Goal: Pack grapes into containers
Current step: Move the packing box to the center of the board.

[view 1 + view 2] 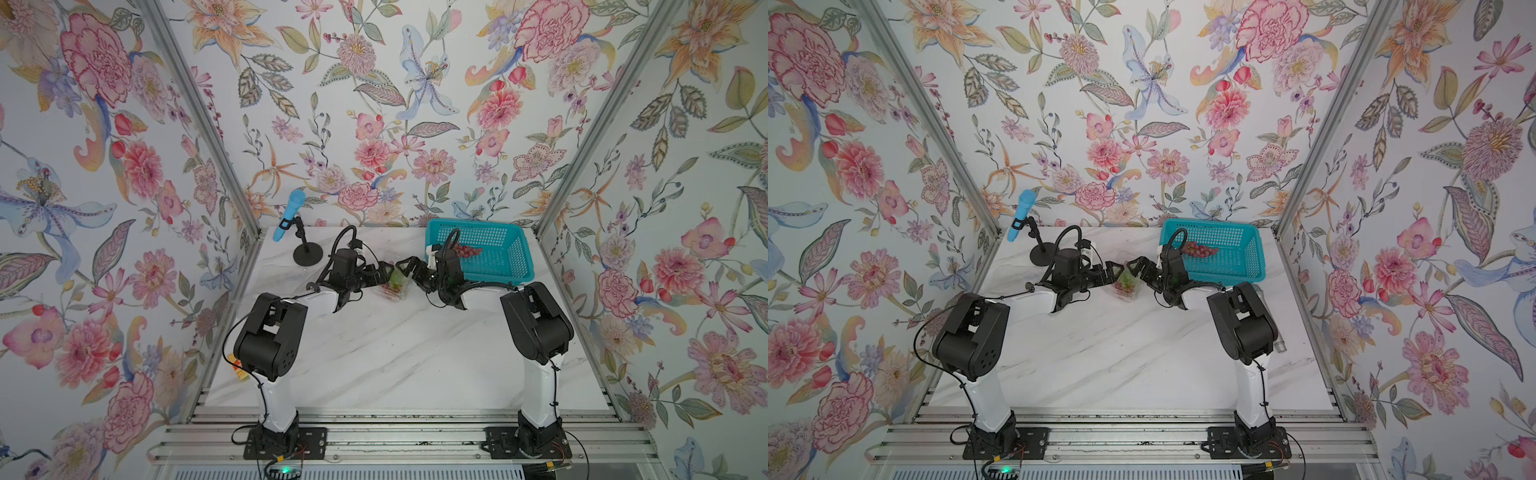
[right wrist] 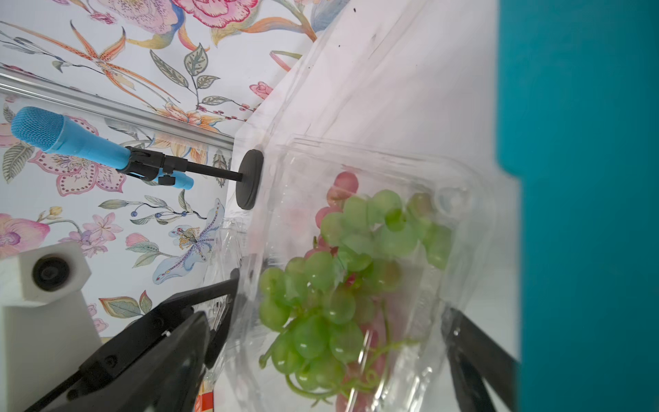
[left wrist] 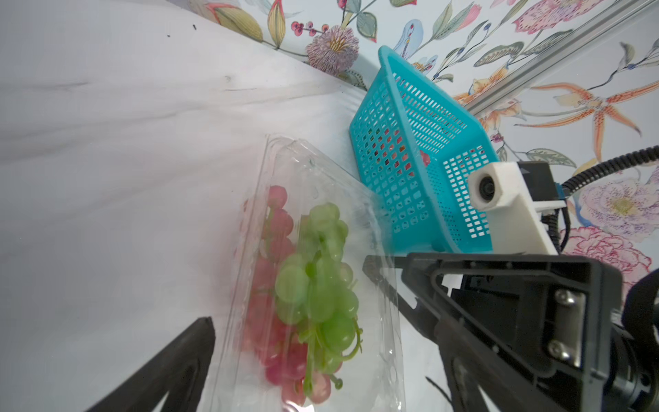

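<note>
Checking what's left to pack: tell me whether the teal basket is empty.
Not empty: one red grape bunch lies inside the teal basket, seen in both top views.

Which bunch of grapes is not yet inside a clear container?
The red bunch lying in the teal basket; the green bunch and the other red bunch are inside the clamshell.

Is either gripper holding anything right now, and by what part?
Nothing looks gripped. The left gripper and right gripper stand spread wide astride the clamshell of grapes, which rests on the table; contact with its sides is unclear.
</note>
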Motion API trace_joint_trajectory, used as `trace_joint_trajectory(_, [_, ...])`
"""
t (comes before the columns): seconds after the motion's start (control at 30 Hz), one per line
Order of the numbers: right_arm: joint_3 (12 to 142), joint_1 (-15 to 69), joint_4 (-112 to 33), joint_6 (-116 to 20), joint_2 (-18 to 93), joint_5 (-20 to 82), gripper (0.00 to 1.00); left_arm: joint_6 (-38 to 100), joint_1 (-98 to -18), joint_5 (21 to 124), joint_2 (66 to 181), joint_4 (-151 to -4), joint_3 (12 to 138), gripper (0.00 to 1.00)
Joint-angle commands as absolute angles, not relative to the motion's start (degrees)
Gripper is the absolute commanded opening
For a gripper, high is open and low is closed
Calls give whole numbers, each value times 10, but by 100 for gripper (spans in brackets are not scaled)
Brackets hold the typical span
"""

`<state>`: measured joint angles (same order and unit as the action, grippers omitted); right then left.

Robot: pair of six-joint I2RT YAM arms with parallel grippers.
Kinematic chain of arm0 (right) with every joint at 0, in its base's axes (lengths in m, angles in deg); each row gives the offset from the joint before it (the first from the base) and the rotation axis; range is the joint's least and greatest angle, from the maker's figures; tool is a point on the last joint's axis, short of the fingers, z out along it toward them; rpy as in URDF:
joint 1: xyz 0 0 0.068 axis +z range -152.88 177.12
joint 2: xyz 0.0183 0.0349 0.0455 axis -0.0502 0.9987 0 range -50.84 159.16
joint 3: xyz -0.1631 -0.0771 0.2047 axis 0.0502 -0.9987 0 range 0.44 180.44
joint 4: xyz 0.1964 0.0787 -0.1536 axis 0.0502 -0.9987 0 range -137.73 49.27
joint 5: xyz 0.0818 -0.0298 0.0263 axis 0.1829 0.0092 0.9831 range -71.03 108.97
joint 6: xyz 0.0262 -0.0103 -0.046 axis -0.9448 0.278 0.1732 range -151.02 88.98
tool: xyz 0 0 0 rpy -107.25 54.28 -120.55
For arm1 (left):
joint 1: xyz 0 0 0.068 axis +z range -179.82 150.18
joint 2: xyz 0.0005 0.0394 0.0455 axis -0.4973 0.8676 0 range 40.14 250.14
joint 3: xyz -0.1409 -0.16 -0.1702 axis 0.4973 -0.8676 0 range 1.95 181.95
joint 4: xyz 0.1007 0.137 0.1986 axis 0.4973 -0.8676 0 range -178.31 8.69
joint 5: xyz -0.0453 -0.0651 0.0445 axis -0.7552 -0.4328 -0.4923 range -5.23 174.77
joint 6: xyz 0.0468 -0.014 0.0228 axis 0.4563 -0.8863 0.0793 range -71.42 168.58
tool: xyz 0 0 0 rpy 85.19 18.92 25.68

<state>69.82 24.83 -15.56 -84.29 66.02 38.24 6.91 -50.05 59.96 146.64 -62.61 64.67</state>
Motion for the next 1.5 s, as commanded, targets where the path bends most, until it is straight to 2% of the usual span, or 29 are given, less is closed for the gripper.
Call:
trace_joint_trajectory(0.0, [720,252,-186,-830,660,380,100,122,-470,611,1437,-705,671,100])
trace_joint_trajectory(0.3, [669,285,-171,-821,614,375,100,165,-427,637,1328,-808,655,100])
trace_joint_trajectory(0.53, [632,331,-201,-765,562,348,100,185,-383,676,1186,-885,538,100])
trace_joint_trajectory(0.63, [625,337,-206,-757,553,345,100,186,-359,670,1160,-893,490,100])
trace_joint_trajectory(0.8, [614,335,-205,-755,550,351,100,180,-350,669,1164,-884,446,100])
trace_joint_trajectory(1.13, [578,307,-180,-775,545,366,100,193,-350,677,1203,-882,440,100])
trace_joint_trajectory(1.47, [629,300,-182,-788,597,392,100,176,-355,665,1269,-824,463,100])
